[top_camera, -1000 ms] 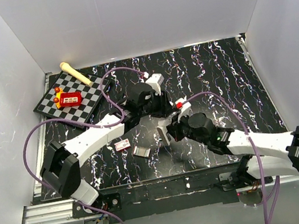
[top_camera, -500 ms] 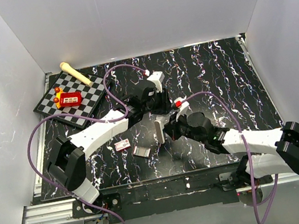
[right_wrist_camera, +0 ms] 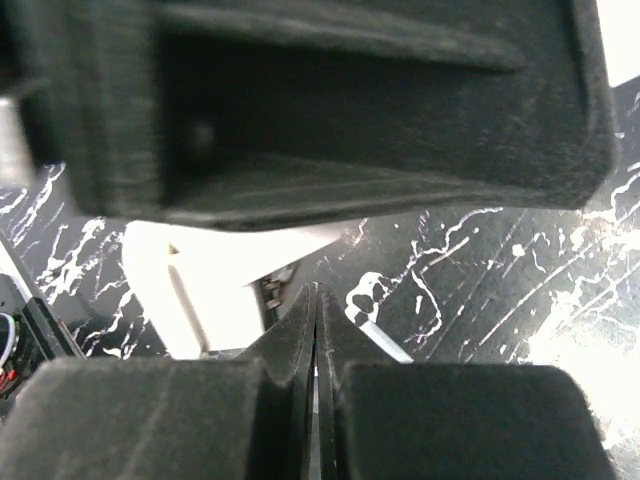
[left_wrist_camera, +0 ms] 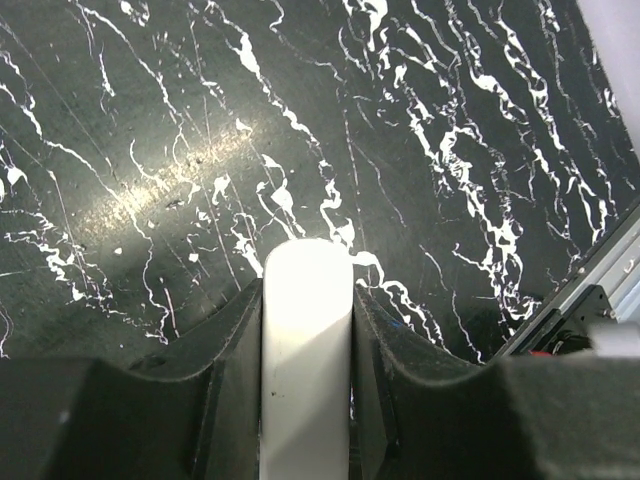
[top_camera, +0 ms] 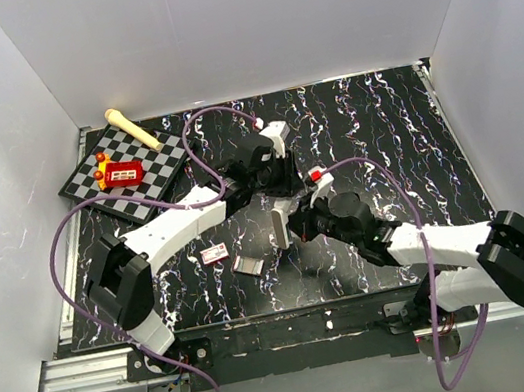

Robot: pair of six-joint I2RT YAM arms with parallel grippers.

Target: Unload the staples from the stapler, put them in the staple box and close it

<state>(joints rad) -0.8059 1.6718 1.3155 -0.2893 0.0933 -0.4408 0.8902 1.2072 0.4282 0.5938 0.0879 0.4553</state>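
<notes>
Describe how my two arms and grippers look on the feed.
The left arm and right arm match: white rounded links with bulky black joint housings, and each carries a looping purple cable. A small red tab shows at the right wrist. The left gripper and right gripper are matte black.

A checkered square game board (top_camera: 158, 170) lies at the black marbled table's (top_camera: 393, 132) far left, a red plastic box (top_camera: 123, 173) on it, a pale wooden stick (top_camera: 133, 127) over its far edge. Nearer, a small red-and-white box (top_camera: 214, 253) sits just left of a flat silvery rectangle (top_camera: 250, 263), the slim white stapler (top_camera: 277, 226) right of both.
</notes>
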